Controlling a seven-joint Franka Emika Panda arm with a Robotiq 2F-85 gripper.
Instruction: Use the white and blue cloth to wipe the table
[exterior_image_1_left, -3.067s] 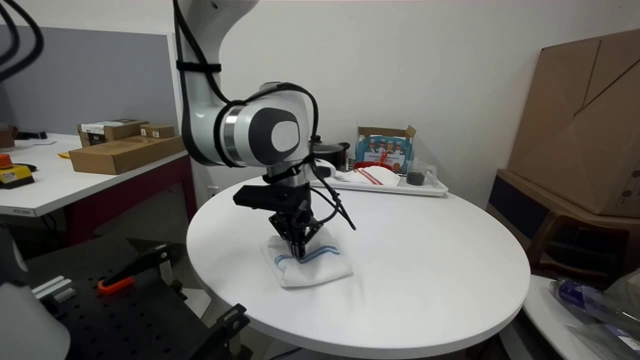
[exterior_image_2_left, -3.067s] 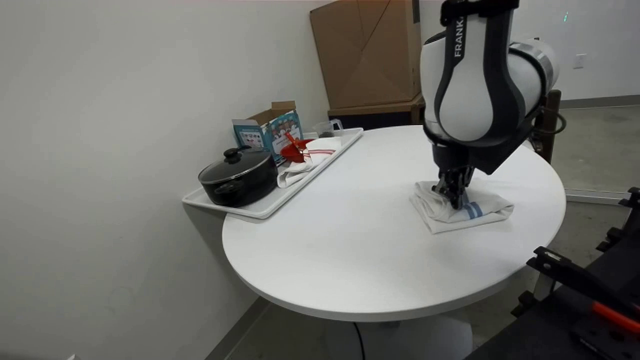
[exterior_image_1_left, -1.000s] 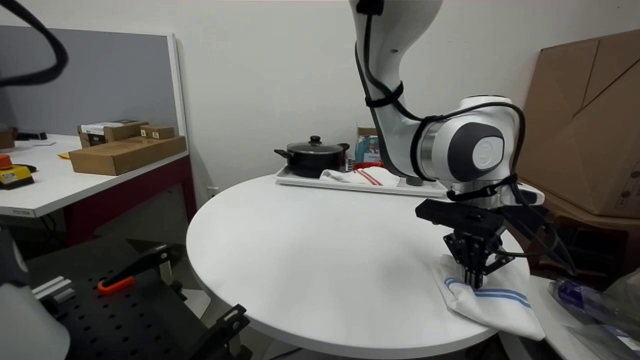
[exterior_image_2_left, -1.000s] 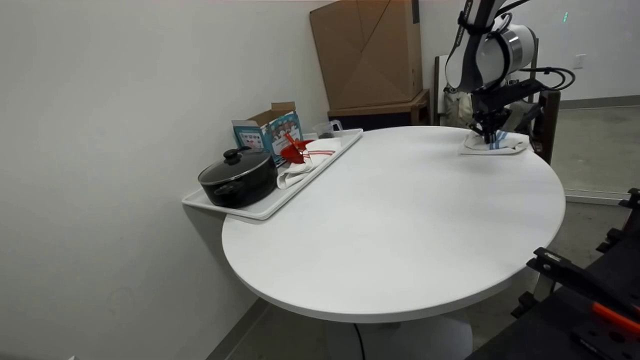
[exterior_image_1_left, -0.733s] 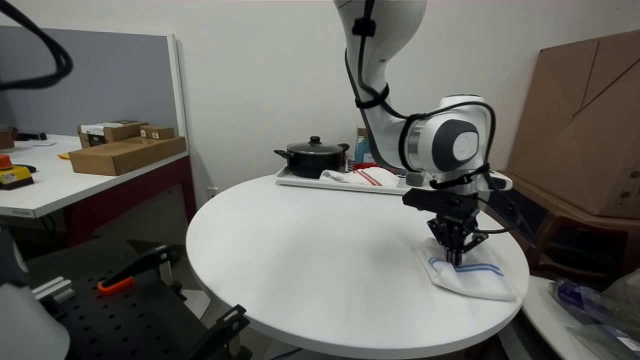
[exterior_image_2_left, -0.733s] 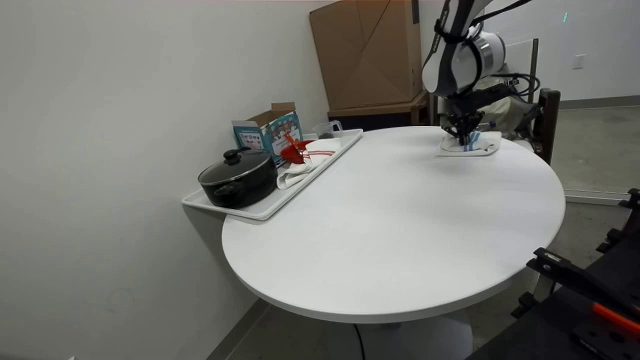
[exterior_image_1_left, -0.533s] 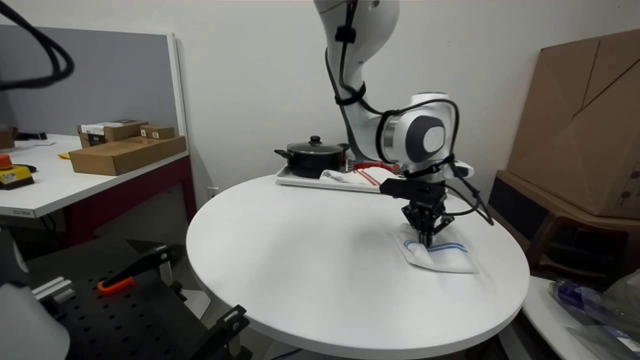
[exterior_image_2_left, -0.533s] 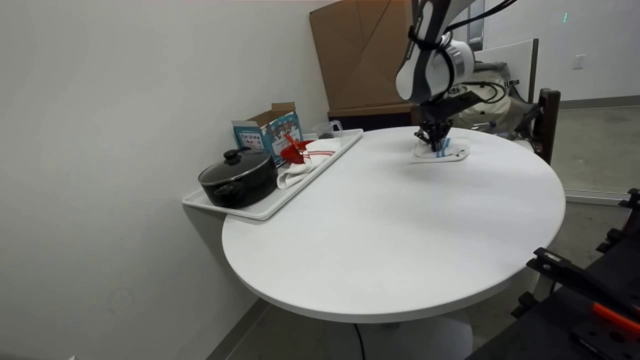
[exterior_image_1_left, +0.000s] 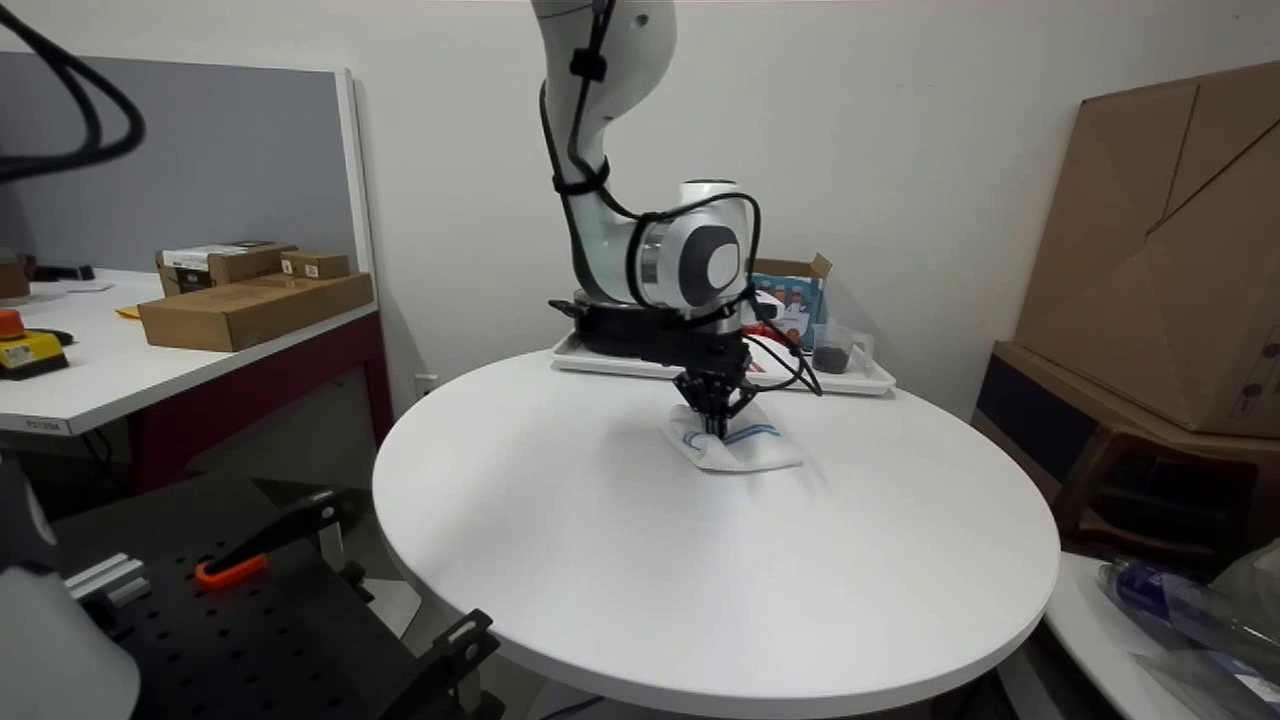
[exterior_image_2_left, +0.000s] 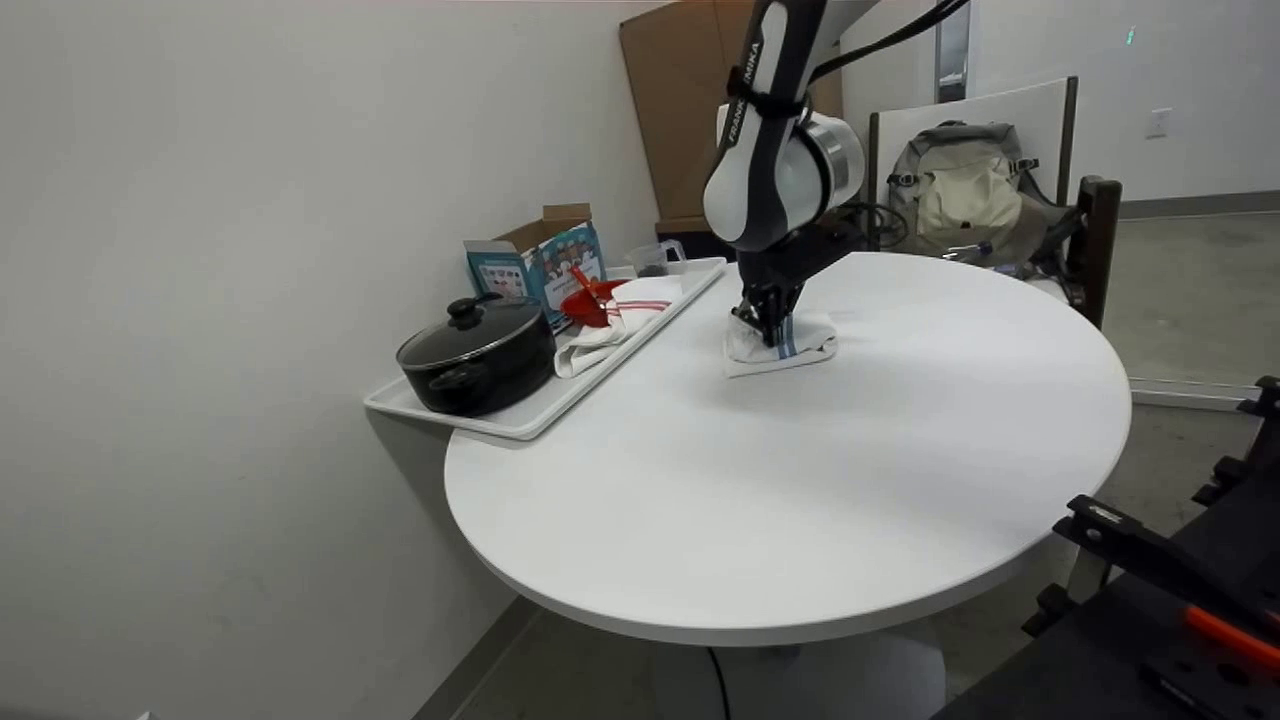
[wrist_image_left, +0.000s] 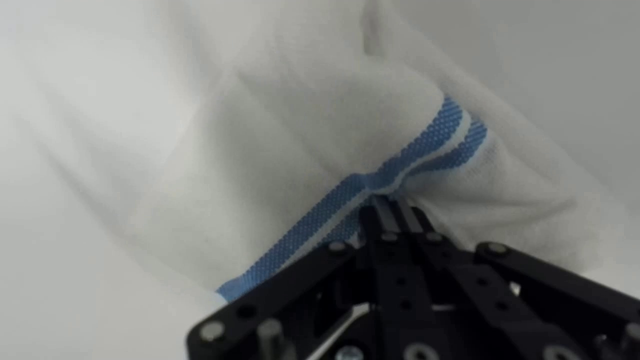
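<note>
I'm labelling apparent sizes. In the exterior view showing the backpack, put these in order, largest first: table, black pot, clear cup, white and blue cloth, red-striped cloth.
Table
Black pot
White and blue cloth and red-striped cloth: too alike to rank; the gripper covers part of the former
Clear cup
</note>
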